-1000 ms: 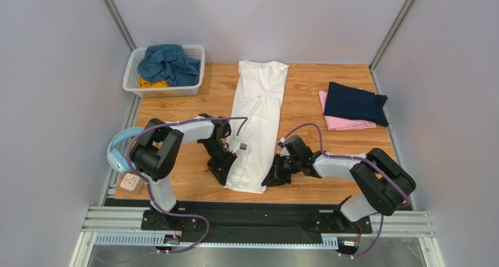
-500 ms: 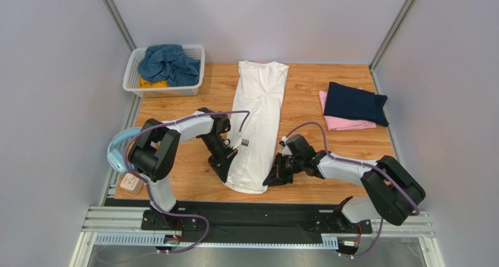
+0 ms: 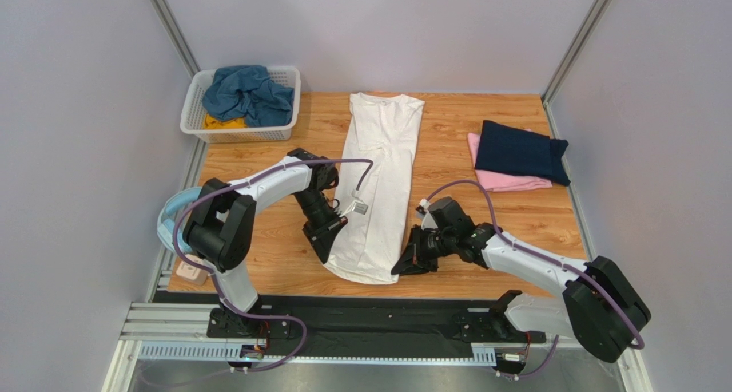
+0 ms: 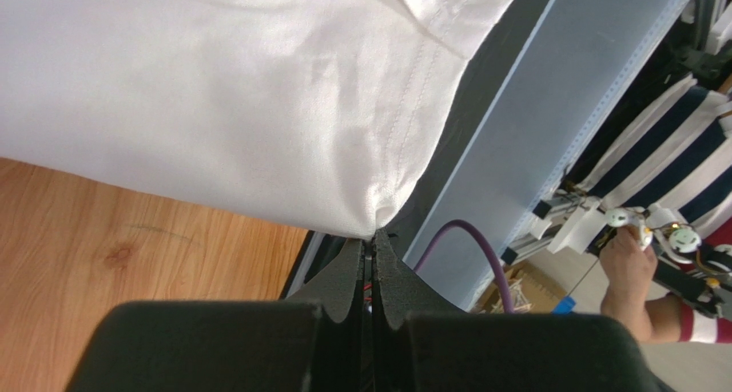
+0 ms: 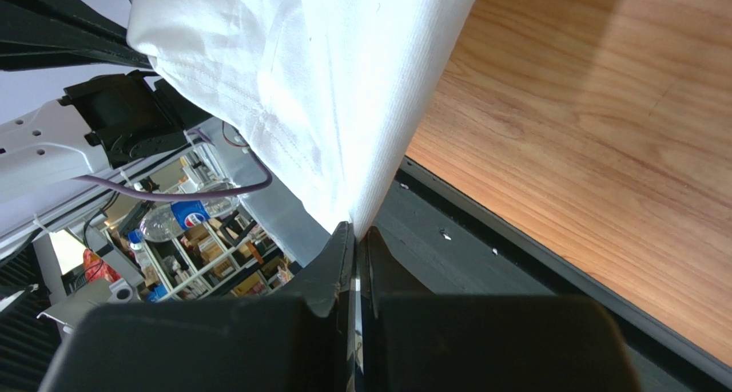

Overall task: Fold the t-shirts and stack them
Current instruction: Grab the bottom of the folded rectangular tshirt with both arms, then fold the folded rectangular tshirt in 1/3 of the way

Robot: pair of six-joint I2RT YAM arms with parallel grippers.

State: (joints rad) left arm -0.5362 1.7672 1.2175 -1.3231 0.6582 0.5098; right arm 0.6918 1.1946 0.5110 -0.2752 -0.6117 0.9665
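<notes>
1. The left gripper (image 4: 371,242) is shut tight. Its two fingertips pinch the near left corner of the white shirt (image 3: 382,164).
2. The right gripper (image 5: 354,233) is shut tight too. It pinches the near right corner of the same shirt.
3. The white shirt is long and thin. It starts at the two grippers and runs away from them across the wooden table (image 3: 481,229), all the way to the far edge.
4. The near edge of the shirt hangs in a soft curve between the two grippers. The grippers are near each other, with only that edge of the shirt between them.
5. Far off to the right of the right gripper there is a navy shirt (image 3: 520,150). It is folded and lies on top of a folded pink shirt (image 3: 507,183). A bit of pink sticks out at the near side.
6. Far off to the left of the left gripper there is a white basket (image 3: 240,135) in the back corner. A blue shirt (image 3: 247,91) is bunched up in it. A yellow shirt (image 3: 222,123) peeks out from under the blue one.
7. Light-blue headphones (image 3: 167,225) sit at the table's edge, well to the left of the left gripper.
</notes>
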